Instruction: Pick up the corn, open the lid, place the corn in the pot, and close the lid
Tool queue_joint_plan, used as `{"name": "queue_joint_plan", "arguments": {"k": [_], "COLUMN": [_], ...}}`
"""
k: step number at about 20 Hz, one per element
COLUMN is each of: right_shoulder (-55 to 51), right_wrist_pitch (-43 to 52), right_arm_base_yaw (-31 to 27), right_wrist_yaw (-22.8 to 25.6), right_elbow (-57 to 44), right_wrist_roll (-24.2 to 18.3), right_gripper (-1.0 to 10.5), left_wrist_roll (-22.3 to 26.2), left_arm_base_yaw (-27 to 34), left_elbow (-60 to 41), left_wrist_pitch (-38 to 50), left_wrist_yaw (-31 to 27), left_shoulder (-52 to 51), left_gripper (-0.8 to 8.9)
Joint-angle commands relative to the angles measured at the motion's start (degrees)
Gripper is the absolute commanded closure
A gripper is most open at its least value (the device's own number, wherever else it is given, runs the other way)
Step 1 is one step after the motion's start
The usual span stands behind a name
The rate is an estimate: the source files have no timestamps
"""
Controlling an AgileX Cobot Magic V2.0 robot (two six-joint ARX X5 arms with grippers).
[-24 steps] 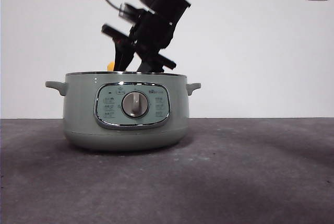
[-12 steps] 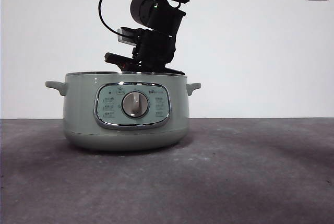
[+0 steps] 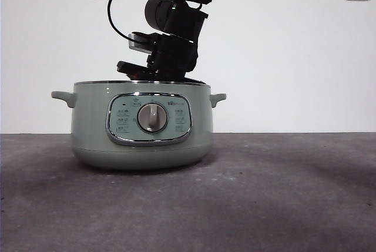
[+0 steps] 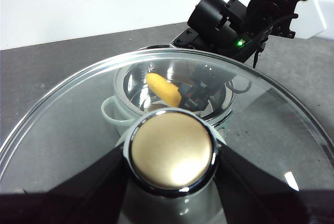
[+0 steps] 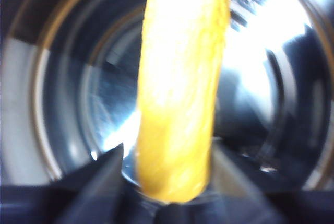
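The corn (image 5: 180, 85) is in my right gripper (image 5: 167, 182), jaws opening around its lower end, letting it go inside the pot (image 3: 141, 128) over the shiny bowl. It's not visible in the front view, the wall hides it. Risk: I can't tell how high it sits above the bottom, so this release could make it bounce off the steel or roll. Pulling out tilted could knock the rim (image 3: 141, 82). My left gripper (image 4: 172, 182) is clamped on the knob (image 4: 172, 151) of the lid (image 4: 68, 114), held above the pot; through the glass the corn sits at about 12 o'clock from the knob. Lowering it early would hit my right arm (image 4: 245, 12).
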Motion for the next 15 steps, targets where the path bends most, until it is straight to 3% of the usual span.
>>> {"name": "queue_joint_plan", "arguments": {"k": [1,5,7,11,15], "right_shoulder": [2.05,0.42,-2.43,-8.94,-15.72], "right_wrist_pitch": [-1.14,-2.25,-1.66,-3.32,-11.37], "right_arm_base_yaw": [-0.04,-0.04,-0.04,-0.09,-0.09], "right_wrist_yaw": [0.02,0.55,3.04,4.83,7.26], "right_elbow": [-0.68,-0.52,0.74,9.18,19.04], "right_wrist_roll": [0.26,0.31,0.15,0.07,0.07], "right_gripper": [5.1,5.1,5.1,5.1,5.1], "left_wrist_roll": [0.28,0.28,0.31,0.44,0.74], "left_arm_base_yaw": [-0.15,-0.20,-0.20,-0.20,-1.07], "left_elbow": [0.57,0.57,0.57,0.57,0.59], "left_wrist_pitch": [2.64,2.73,3.06,4.83,9.99], "left_wrist_yaw": [0.48,0.48,0.48,0.48,0.50], "left_shoulder": [-0.42,0.24,0.83,3.02,8.22], "left_gripper": [8.22,8.22,8.22,8.22,8.22]}}
